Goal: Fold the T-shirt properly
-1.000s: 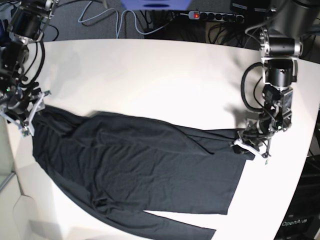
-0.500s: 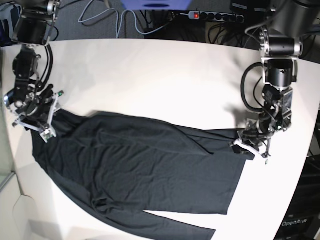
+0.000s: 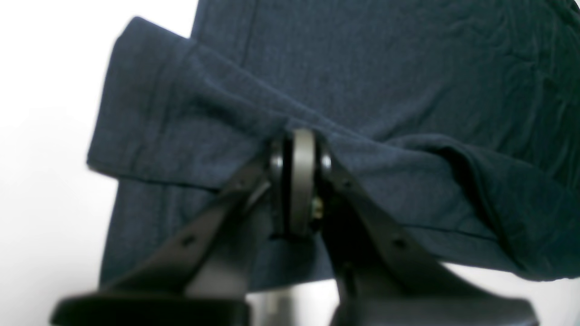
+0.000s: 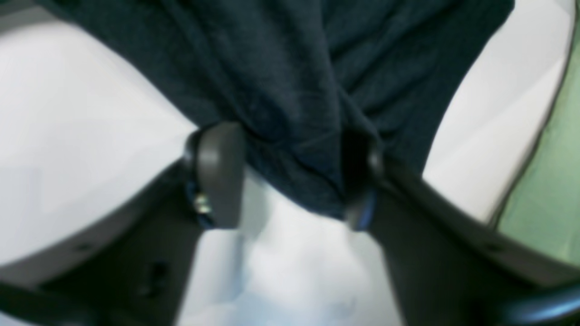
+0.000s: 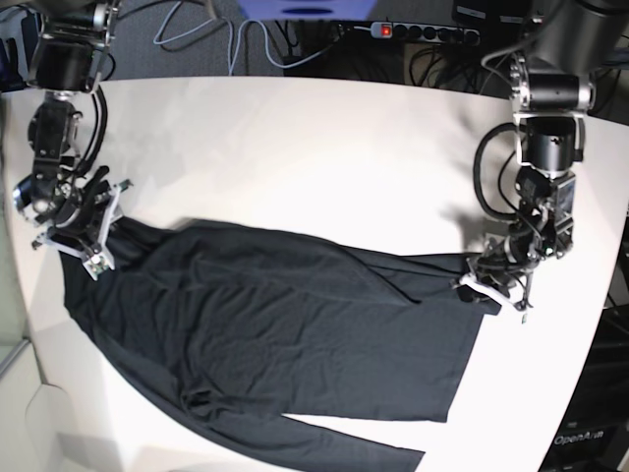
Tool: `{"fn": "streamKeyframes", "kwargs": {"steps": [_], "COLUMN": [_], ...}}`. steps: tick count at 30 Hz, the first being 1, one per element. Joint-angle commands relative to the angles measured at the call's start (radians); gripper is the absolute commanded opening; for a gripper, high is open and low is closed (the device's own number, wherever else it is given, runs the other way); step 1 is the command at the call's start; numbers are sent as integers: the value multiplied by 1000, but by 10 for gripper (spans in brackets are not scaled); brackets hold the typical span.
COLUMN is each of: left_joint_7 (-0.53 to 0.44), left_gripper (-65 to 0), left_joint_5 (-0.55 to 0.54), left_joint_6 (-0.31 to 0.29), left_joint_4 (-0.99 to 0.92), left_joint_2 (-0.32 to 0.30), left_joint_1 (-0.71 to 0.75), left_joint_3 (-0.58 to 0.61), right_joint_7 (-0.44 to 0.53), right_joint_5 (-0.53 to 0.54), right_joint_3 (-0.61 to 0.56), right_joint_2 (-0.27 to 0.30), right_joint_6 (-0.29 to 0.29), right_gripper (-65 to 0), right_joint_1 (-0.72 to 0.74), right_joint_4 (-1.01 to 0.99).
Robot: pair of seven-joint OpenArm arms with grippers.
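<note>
Black, thin, softly wrinkled fabric of the T-shirt (image 5: 275, 334) spread across the white surface (image 5: 295, 147), body lying flat and slanting from the upper left toward the lower right in the base view, one long sleeve trailing along the bottom edge. Right tool (image 5: 74, 231) at the shirt's upper-left corner, jaws apart with a bunched fold of cloth lying below them in the right wrist view: T-shirt (image 4: 290, 90) on the surface beneath the two fingers (image 4: 217, 174), touching neither, a strip of bare white surface (image 4: 90, 136) visible beside the near one; not pinched. Left tool (image 5: 491, 280) low at the opposite end of the garment, on the base view's right, where the hem draws into a narrow point. In the left wrist view, left tool (image 3: 299, 181) pressed together with a ridge of cloth caught at the tips, T-shirt (image 3: 362, 90) pulled up into a raised crease running off to either side, the rest lying flat beyond, pale surface (image 3: 45, 136) to the left. Cloth around that pinch gathered into a thick rolled fold on the right side. Beyond the surface's far edge, a black power strip (image 5: 423, 31) with a red switch and a tangle of cables (image 5: 236, 39) on the floor.
</note>
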Motion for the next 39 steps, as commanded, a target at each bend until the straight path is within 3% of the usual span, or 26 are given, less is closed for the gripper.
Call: {"fn": "streamKeyframes", "kwargs": {"steps": [1,8,9,18,24,39], "left_joint_7": [57,54,54,54,56,56], "left_gripper": [-623,-623,-623,-623,-623,-623], "left_joint_5": [51,51,51,51,51,51], "left_joint_6": [34,34,34,34,34,35], "left_joint_4": [-7,-7,-7,-7,-7,-4], "left_joint_2": [-9,-9,-9,-12,-12,-9], "left_joint_1": [1,1,1,1,0,0], "left_joint_3": [1,1,1,1,1,1], "right_joint_7": [17,17,17,33,37,28], "right_joint_5": [0,0,-1,-4,-110,-112], "right_joint_3": [3,1,1,-4,-19,-40], "right_joint_2": [17,18,20,23,18,20], "right_joint_6": [-4,-4,-4,-4,-4,-4], "right_gripper": [-425,-644,-650,-644,-644,-641], "right_joint_1": [38,87,96,144,188,213], "right_joint_4": [15,-86,-102,-146,-141,-138]}}
